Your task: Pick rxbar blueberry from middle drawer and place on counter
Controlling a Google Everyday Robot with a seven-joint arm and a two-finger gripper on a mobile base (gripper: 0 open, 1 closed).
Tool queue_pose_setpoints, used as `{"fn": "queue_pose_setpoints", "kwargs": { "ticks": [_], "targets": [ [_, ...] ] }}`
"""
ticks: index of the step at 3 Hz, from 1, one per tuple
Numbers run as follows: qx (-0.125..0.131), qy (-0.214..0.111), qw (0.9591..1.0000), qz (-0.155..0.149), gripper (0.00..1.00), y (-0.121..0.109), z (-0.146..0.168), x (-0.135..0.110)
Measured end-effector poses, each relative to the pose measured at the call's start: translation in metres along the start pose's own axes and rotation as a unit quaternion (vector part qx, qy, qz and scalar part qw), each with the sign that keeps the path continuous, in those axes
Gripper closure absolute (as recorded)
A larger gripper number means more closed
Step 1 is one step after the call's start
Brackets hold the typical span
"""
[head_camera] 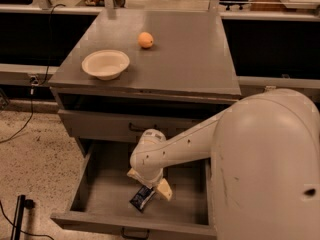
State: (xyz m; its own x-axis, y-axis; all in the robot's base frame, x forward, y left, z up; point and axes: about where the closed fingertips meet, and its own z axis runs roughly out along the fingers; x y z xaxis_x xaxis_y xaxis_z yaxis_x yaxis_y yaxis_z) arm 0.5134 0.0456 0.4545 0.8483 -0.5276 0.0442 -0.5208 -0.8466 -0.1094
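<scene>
Currently the cream two-finger gripper point(148, 184) is down inside the wide grey metal middle drawer point(100, 190), fingers spread wide, gripping nothing. The small navy-wrapped rxbar blueberry point(142, 198) lies on the drawer floor just under the fingertips; contact unclear. The flat matte grey counter point(195, 59), cream bowl point(105, 64) and round orange fruit point(145, 39) are well above and beyond the gripper.

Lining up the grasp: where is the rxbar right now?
In the camera view, the rxbar lies on the floor of the open middle drawer, near its front at centre, just under the gripper reaching down into the drawer.
</scene>
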Motion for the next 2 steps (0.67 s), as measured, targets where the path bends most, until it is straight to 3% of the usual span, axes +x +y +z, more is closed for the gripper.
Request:
{"fn": "queue_pose_setpoints", "kwargs": {
  "ticks": [1, 2],
  "targets": [
    [-0.012, 0.017, 0.9997, 0.014, 0.00, 0.000, 0.031, 0.007],
    [0.000, 0.007, 0.9996, 0.028, 0.00, 0.001, 0.057, 0.009]
  ]
}}
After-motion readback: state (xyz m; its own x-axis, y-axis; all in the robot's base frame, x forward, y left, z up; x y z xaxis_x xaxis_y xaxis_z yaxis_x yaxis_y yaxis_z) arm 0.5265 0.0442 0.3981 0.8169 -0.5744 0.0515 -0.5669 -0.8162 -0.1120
